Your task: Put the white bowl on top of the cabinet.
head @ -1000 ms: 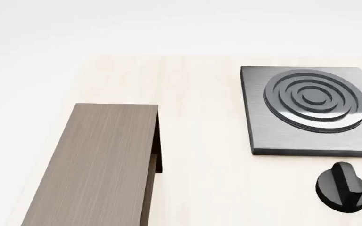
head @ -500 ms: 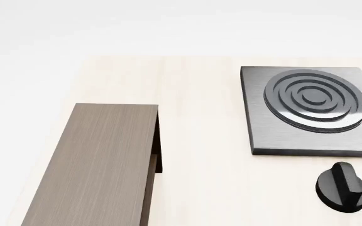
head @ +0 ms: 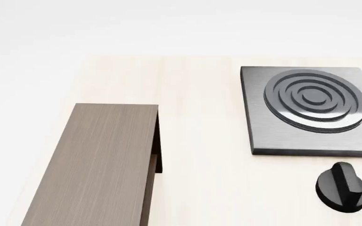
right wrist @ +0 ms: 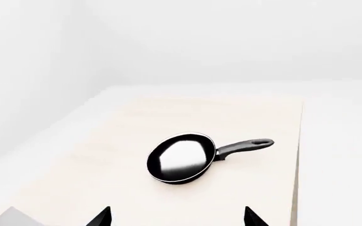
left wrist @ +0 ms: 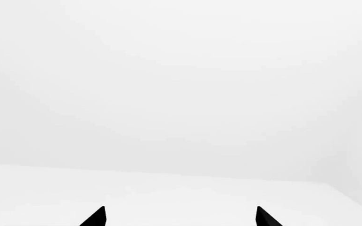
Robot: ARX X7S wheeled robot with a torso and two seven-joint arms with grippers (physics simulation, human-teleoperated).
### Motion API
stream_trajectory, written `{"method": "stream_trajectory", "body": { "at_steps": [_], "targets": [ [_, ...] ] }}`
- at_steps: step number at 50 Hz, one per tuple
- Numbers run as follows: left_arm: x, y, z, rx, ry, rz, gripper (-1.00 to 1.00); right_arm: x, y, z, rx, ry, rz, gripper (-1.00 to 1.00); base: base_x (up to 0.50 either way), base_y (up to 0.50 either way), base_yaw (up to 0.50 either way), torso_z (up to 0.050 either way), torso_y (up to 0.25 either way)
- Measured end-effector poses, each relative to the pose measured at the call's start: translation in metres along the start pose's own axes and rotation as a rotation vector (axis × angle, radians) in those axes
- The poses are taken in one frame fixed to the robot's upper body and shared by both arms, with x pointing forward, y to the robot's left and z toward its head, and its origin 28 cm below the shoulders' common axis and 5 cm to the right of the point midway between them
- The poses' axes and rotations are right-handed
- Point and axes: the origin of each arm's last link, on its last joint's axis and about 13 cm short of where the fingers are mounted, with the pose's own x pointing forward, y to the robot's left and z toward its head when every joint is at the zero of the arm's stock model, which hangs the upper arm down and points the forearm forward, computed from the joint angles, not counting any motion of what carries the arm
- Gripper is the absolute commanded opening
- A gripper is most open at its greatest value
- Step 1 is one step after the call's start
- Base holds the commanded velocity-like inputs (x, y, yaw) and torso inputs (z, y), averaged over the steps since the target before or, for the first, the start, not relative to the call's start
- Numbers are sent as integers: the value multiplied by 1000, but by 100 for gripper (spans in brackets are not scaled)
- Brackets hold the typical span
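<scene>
The white bowl is nowhere to be seen in any view, so I cannot say where it sits or how it looks. If it is a glazed bowl, I would judge it stiff, slick and breakable, best pinched over the rim. The cabinet (head: 96, 165) fills the lower left of the head view, a long grey-brown wooden top with nothing on it, standing on the pale tabletop (head: 200, 188). A stove plate (head: 310, 110) lies at the upper right, with a black knob (head: 341, 187) below it. The right tool (right wrist: 177, 216) has its tips spread apart and empty, with a frying pan (right wrist: 181, 157) at mid-frame. The left tool (left wrist: 181, 216) is likewise spread wide, facing blank white.
</scene>
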Motion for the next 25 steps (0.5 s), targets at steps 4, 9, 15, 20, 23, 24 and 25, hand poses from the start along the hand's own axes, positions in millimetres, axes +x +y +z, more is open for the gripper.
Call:
{"method": "stream_trajectory", "body": {
  "at_steps": [4,9,15,20,23,24,25],
  "targets": [
    [0,0,0,0,1,0,100,3,-9,0,11,4,-36,100,0,0,0,0,0],
    [0,0,0,0,2,-1,100,5,-18,-1,22,10,-70,100,0,0,0,0,0],
    [0,0,-1,0,3,-1,100,7,-25,-1,33,15,-96,100,0,0,0,0,0],
    [0,-1,-1,0,3,0,100,8,-29,-1,41,18,-112,100,0,0,0,0,0],
    [0,0,-1,0,3,0,100,8,-31,-1,46,18,-120,100,0,0,0,0,0],
    [0,0,-1,-1,3,0,100,8,-32,-1,48,18,-122,100,0,0,0,0,0],
    [0,0,-1,-1,3,0,100,8,-33,-1,49,18,-125,100,0,0,0,0,0]
  ]
}}
